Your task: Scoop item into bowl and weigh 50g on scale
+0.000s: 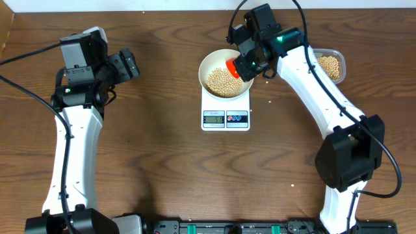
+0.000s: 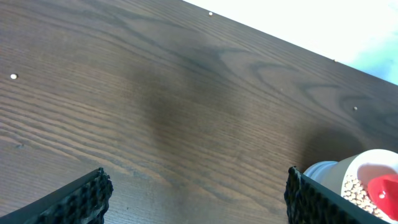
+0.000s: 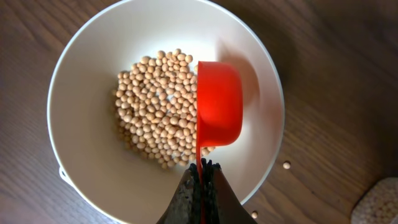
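My right hand (image 3: 200, 182) pinched the red scoop (image 3: 219, 102) by its handle over the beans (image 3: 152, 115) in the bowl (image 3: 78, 74), which sat on the scale (image 1: 225, 119). Left hand (image 2: 196, 190) hung wide open above the table (image 2: 155, 93).

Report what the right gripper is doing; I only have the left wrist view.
Observer: The right gripper is shut on the scoop handle, with the cup tipped over the bowl.
Operator: Find the bean supply.
Observer: A clear tub of beans stands right of the bowl, apart from it.
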